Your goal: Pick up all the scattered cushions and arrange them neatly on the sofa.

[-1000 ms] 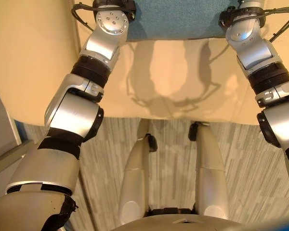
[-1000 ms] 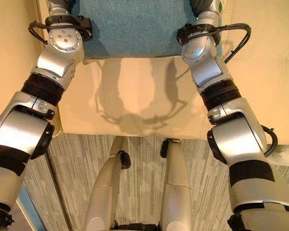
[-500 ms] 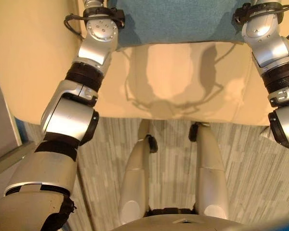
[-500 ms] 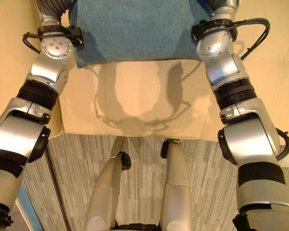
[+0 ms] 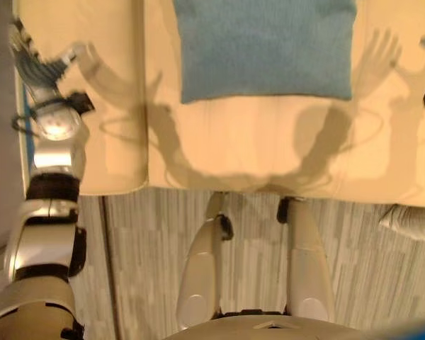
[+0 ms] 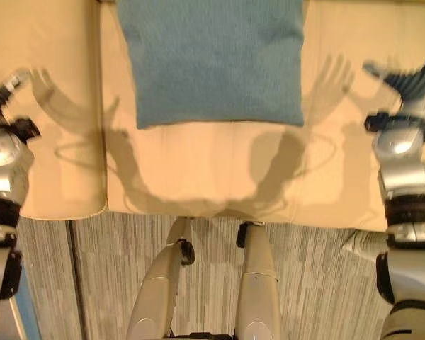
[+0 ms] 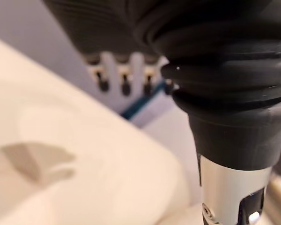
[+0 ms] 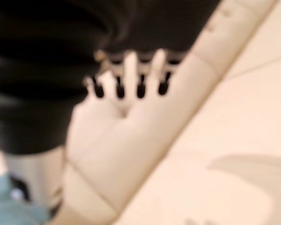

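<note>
On the cream sofa [image 6: 212, 177] seat, the blue cushion [image 6: 211, 60] is leaning against the backrest and free, since the left hand [image 5: 46, 64] and right hand [image 6: 411, 78] are swinging out to either side with fingers spread wide, suggesting this cushion is placed.

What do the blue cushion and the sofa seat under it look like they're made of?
The blue cushion looks like a woven or knitted fabric, matte, with a fine grainy texture and soft edges. The sofa seat looks like smooth cream leather or faux leather: an even surface with a slight sheen and stitched seams between panels. Which of the two it is cannot be told from here.
</note>
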You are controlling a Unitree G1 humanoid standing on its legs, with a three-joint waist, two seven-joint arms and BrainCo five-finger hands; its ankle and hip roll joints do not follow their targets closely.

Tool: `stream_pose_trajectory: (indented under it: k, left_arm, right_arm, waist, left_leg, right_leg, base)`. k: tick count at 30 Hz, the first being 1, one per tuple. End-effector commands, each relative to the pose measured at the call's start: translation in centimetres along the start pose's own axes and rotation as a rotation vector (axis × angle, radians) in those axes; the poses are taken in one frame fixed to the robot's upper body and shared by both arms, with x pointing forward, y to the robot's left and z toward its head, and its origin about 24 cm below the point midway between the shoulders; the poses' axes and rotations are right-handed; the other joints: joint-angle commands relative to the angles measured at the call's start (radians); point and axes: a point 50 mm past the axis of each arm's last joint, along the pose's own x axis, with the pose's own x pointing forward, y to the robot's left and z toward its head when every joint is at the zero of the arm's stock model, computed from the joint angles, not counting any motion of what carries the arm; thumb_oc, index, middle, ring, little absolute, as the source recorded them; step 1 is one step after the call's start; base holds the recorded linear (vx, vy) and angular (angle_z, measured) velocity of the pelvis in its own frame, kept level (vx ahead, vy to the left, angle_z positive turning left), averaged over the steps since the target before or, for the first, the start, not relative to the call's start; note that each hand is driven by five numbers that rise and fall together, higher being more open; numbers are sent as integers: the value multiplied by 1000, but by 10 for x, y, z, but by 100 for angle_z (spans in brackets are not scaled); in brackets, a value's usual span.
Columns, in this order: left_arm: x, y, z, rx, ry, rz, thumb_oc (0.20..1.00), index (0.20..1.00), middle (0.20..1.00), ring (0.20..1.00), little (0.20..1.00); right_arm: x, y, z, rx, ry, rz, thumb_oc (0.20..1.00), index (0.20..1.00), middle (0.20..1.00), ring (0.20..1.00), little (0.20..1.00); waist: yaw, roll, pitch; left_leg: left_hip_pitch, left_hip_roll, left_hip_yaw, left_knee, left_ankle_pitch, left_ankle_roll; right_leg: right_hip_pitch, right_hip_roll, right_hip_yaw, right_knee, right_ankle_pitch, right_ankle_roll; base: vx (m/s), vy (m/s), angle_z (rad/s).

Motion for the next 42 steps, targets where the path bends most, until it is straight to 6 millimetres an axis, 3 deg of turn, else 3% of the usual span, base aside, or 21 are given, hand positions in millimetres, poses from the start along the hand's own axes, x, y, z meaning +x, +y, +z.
stream_pose_trajectory:
  k: [1, 2, 6, 7, 8, 9, 11, 12, 16, 18, 20, 22, 24, 28, 30, 31, 33, 35, 37, 39, 42]
  left_arm:
    - [-34, -2, -34, -46, 79, -82, 1000, 1000, 1000, 1000, 1000]
    - [-35, -2, -34, -44, 82, -83, 1000, 1000, 1000, 1000, 1000]
    - [-132, 23, -126, 169, 468, -246, 1000, 1000, 1000, 1000, 1000]
    - [-132, 23, -126, 169, 468, -246, 1000, 1000, 1000, 1000, 1000]
    - [-165, 33, -149, 267, 595, -311, 1000, 1000, 1000, 1000, 1000]
    - [-179, 41, -160, 301, 665, -321, 1000, 1000, 1000, 1000, 1000]
    - [-210, 54, -177, 356, 796, -344, 1000, 1000, 1000, 1000, 1000]
    - [-210, 54, -177, 356, 796, -344, 1000, 1000, 1000, 1000, 1000]
    - [-285, 80, -203, 511, 1085, -451, 1000, 1000, 1000, 1000, 1000]
    - [-297, 83, -206, 533, 1130, -471, 1000, 1000, 1000, 1000, 1000]
    - [-318, 89, -210, 593, 1217, -510, 1000, 1000, 1000, 1000, 1000]
    - [-324, 90, -212, 609, 1237, -519, 1000, 1000, 1000, 1000, 1000]
    - [-334, 87, -214, 604, 1276, -525, 1000, 1000, 1000, 1000, 1000]
    - [-326, 79, -215, 592, 1255, -507, 1000, 1000, 1000, 1000, 1000]
    - [-325, 76, -216, 588, 1252, -506, 1000, 1000, 1000, 1000, 1000]
    - [-318, 74, -217, 604, 1237, -499, 1000, 1000, 1000, 1000, 1000]
    - [-311, 75, -217, 620, 1221, -504, 1000, 1000, 1000, 1000, 1000]
    - [-306, 74, -217, 627, 1208, -508, 1000, 1000, 1000, 1000, 1000]
    - [-301, 77, -217, 645, 1203, -501, 1000, 1000, 1000, 1000, 1000]
    - [-303, 78, -217, 643, 1220, -498, 1000, 1000, 1000, 1000, 1000]
    - [-308, 83, -218, 643, 1250, -490, 1000, 1000, 1000, 1000, 1000]
  right_arm:
    - [-45, 29, -36, 30, 88, 175, 1000, 1000, 1000, 1000, 1000]
    - [-46, 29, -36, 28, 90, 177, 1000, 1000, 1000, 1000, 1000]
    - [-142, 48, -107, -79, 341, 492, 1000, 1000, 1000, 1000, 1000]
    - [-143, 48, -107, -79, 342, 493, 1000, 1000, 1000, 1000, 1000]
    - [-180, 58, -127, -97, 449, 615, 1000, 1000, 1000, 1000, 1000]
    - [-194, 58, -133, -129, 477, 660, 1000, 1000, 1000, 1000, 1000]
    - [-225, 60, -148, -141, 574, 736, 1000, 1000, 1000, 1000, 1000]
    - [-225, 60, -148, -141, 574, 736, 1000, 1000, 1000, 1000, 1000]
    - [-298, 51, -173, -166, 809, 867, 1000, 1000, 1000, 1000, 1000]
    - [-309, 46, -178, -189, 849, 887, 1000, 1000, 1000, 1000, 1000]
    - [-340, 37, -186, -244, 946, 947, 1000, 1000, 1000, 1000, 1000]
    - [-347, 35, -188, -249, 977, 947, 1000, 1000, 1000, 1000, 1000]
    - [-364, 24, -196, -297, 1069, 960, 1000, 1000, 1000, 1000, 1000]
    - [-375, 16, -203, -379, 1150, 973, 1000, 1000, 1000, 1000, 1000]
    - [-376, 15, -205, -387, 1169, 964, 1000, 1000, 1000, 1000, 1000]
    - [-372, 19, -205, -392, 1177, 946, 1000, 1000, 1000, 1000, 1000]
    - [-371, 25, -204, -380, 1180, 947, 1000, 1000, 1000, 1000, 1000]
    - [-369, 30, -202, -370, 1176, 946, 1000, 1000, 1000, 1000, 1000]
    - [-369, 34, -201, -358, 1180, 950, 1000, 1000, 1000, 1000, 1000]
    - [-375, 32, -201, -362, 1199, 956, 1000, 1000, 1000, 1000, 1000]
    - [-376, 31, -202, -358, 1214, 950, 1000, 1000, 1000, 1000, 1000]
  waist:
    - [-5, -75, -73]
    - [-5, -74, -71]
    - [-10, -94, -90]
    - [-10, -94, -89]
    - [-13, -97, -105]
    - [-17, -97, -115]
    - [-20, -100, -135]
    - [-20, -100, -138]
    - [-34, -115, -204]
    - [-36, -119, -214]
    - [-41, -130, -243]
    - [-37, -136, -247]
    - [-40, -149, -261]
    - [-61, -127, -277]
    - [-64, -130, -271]
    - [-59, -147, -260]
    - [-57, -158, -254]
    - [-57, -159, -245]
    - [-54, -150, -232]
    - [-35, -129, -238]
    - [-14, -125, -264]
  left_leg:
    - [155, 2, 25, 34, -71, -135]
    - [161, 2, 24, 31, -70, -136]
    - [353, 9, 27, 13, -81, -127]
    - [355, 9, 27, 12, -81, -127]
    - [403, 16, 27, 23, -95, -121]
    - [420, 22, 27, 33, -103, -117]
    - [466, 33, 32, 48, -119, -114]
    - [463, 33, 32, 49, -118, -114]
    - [562, 63, 42, 62, -126, -123]
    - [577, 64, 44, 61, -129, -124]
    - [600, 64, 54, 90, -153, -126]
    - [608, 49, 31, 130, -180, -121]
    - [648, -23, -19, 252, -273, -98]
    - [717, -68, -65, 142, -325, -67]
    - [715, -76, -59, 121, -331, -58]
    - [724, -106, -45, 69, -328, -37]
    - [728, -114, -22, 42, -322, -29]
    - [723, -110, -13, 43, -315, -24]
    - [707, -93, 2, 40, -294, -15]
    - [691, -68, 27, 23, -259, -3]
    - [672, -48, 51, 21, -239, 3]
  right_leg:
    - [226, -1, 18, -357, 198, 121]
    - [232, 0, 17, -358, 197, 121]
    - [440, 15, -25, -345, 135, 114]
    - [442, 16, -26, -345, 135, 114]
    - [492, 24, -35, -332, 112, 114]
    - [514, 29, -34, -328, 101, 111]
    - [561, 36, -39, -315, 76, 111]
    - [558, 36, -39, -317, 79, 110]
    - [686, 84, -27, -353, 51, 99]
    - [706, 93, -25, -370, 52, 96]
    - [754, 102, -27, -415, 60, 95]
    - [762, 99, -23, -423, 66, 94]
    - [757, 88, -7, -426, 94, 96]
    - [689, 94, 17, -404, 135, 123]
    - [671, 87, 28, -400, 155, 134]
    - [627, 70, 41, -406, 226, 174]
    - [600, 54, 43, -415, 267, 205]
    - [584, 48, 39, -405, 271, 212]
    - [580, 55, 22, -319, 205, 191]
    - [630, 68, -22, -180, 84, 143]
    - [706, 83, -14, -128, 9, 130]
  base:
    - [0, 0, 0]
    - [20, 8, 9]
    - [33, -17, 12]
    - [22, -30, 30]
    - [17, -31, 26]
    - [25, -52, 10]
    - [22, -49, -5]
    - [29, -53, -3]
    - [41, -127, 4]
    - [-7, -90, 13]
    - [-32, -82, 18]
    - [-59, -16, -13]
    - [-170, 50, -35]
    - [-155, 113, -29]
    - [-236, 188, -10]
    - [-268, 195, -24]
    - [-231, 140, -89]
    - [-203, 67, -87]
    - [-331, 116, -15]
    - [-267, 85, -22]
    - [-185, -7, -53]
